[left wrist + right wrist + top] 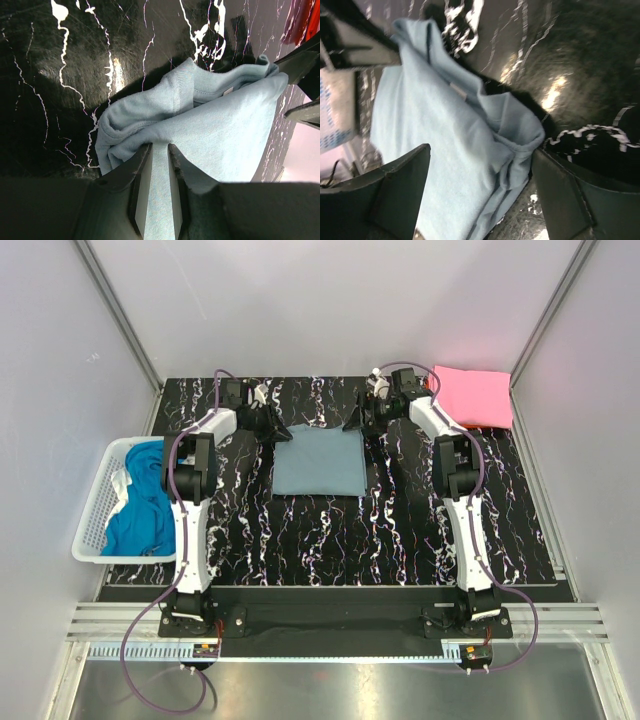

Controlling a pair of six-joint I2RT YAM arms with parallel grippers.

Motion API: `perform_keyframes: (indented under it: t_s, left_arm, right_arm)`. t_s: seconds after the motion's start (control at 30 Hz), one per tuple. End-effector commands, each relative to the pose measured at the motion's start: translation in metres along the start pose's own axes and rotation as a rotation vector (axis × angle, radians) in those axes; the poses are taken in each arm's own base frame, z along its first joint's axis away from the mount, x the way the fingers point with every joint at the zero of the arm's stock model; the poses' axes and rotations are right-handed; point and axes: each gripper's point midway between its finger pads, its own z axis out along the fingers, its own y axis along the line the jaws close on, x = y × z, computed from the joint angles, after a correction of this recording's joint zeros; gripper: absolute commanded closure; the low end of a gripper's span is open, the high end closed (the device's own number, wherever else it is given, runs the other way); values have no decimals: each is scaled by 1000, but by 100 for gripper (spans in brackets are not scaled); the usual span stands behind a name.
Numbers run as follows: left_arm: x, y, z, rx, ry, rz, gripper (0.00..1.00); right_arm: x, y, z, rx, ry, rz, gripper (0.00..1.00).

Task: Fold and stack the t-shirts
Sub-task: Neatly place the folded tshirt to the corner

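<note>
1. On the bench [400, 540] lies, centred, the folded grey-blue t-shirt [320, 465] (pink t-shirt [472, 395] waits far right).
2. Left fingers [277, 428] clamp its far-left corner; right fingers [358, 423] gape astride the far-right.
3. Next, likely: right closes, left opens.

The counter [400, 530] is glossy black with white marble-style veins all over. In the middle there's a plain dusty grey-blue t-shirt [320, 465], which looks more pale blue up close. Far right is a plain pink t-shirt [478, 397]. On the left, bright blue t-shirts [145, 510] sit in a white mesh basket [92, 530]. The left claw [274, 428] and right claw [358, 421] are black, and the cables [135, 660] are purple.
</note>
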Motion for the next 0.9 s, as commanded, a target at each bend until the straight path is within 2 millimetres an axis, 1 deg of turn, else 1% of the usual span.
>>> perform_keyframes:
  t_s: [0.0, 0.03, 0.1, 0.13, 0.2, 0.23, 0.3, 0.43, 0.5, 0.53, 0.67, 0.73, 0.87]
  left_arm:
    - [0, 24, 11, -60, -7, -3, 74]
    - [0, 25, 12, -60, -4, -4, 74]
    - [0, 24, 12, -57, -4, -2, 74]
    - [0, 24, 12, -56, -5, -1, 74]
    - [-1, 25, 12, -60, -6, -4, 74]
    - [-1, 25, 12, -59, -7, -4, 74]
    - [-2, 24, 12, -58, -10, -3, 74]
    - [-2, 25, 12, -61, -8, -7, 74]
    - [-1, 26, 12, -62, -6, -8, 74]
    - [-1, 25, 11, -62, -8, -8, 74]
    - [1, 27, 11, -65, -3, -11, 74]
    - [2, 27, 11, -67, -2, -13, 74]
    - [2, 26, 12, -66, -3, -13, 74]
  right_arm:
    - [-3, -48, -3, 261, -55, 11, 11]
    - [-6, -53, -4, 283, -72, 7, 10]
    - [-8, -53, -3, 285, -75, 4, 4]
    - [-2, -51, -2, 267, -49, 15, 3]
    - [0, -53, 4, 242, -23, 17, 2]
    - [9, -51, 7, 223, 13, 37, 2]
    - [16, -51, 11, 190, 47, 34, 2]
    - [38, -44, 12, 127, 126, 53, 2]
    - [42, -44, 12, 110, 146, 43, 3]
    - [46, -41, 11, 99, 166, 55, 3]
    - [52, -36, 10, 65, 193, 62, 4]
    - [54, -32, 9, 48, 205, 73, 6]
    - [59, -33, 12, 36, 217, 85, 11]
